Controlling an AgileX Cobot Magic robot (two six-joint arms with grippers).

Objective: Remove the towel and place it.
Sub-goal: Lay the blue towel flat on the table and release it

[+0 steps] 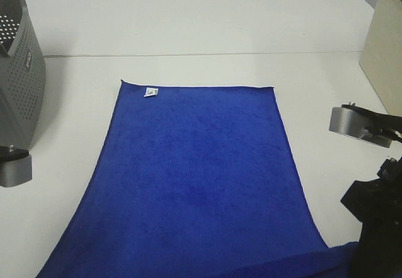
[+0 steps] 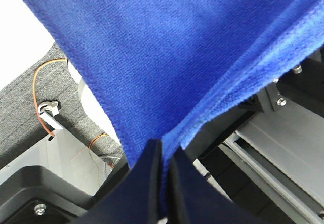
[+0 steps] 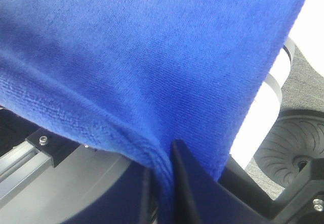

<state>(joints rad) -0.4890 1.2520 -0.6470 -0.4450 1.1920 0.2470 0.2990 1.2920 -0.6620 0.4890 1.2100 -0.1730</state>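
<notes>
The royal-blue towel (image 1: 201, 177) lies spread flat on the white table (image 1: 188, 21), with its white tag (image 1: 151, 92) at the far left corner. Its near edge runs off the bottom of the high view. In the left wrist view my left gripper (image 2: 164, 181) is shut, its black fingers (image 2: 144, 183) pinching a near corner of the towel (image 2: 167, 47), which stretches away from them. In the right wrist view my right gripper (image 3: 162, 183) is shut on the other near corner of the towel (image 3: 142, 57). My right arm (image 1: 377, 228) shows at the lower right beside the lifted towel edge.
A grey perforated basket (image 1: 19, 71) stands at the far left of the table. A beige panel (image 1: 383, 39) stands at the far right. Grey arm joints sit at the left (image 1: 14, 167) and right (image 1: 361, 124). The robot's base, its wires (image 2: 40, 97) and a wheel (image 3: 293, 148) show below the towel.
</notes>
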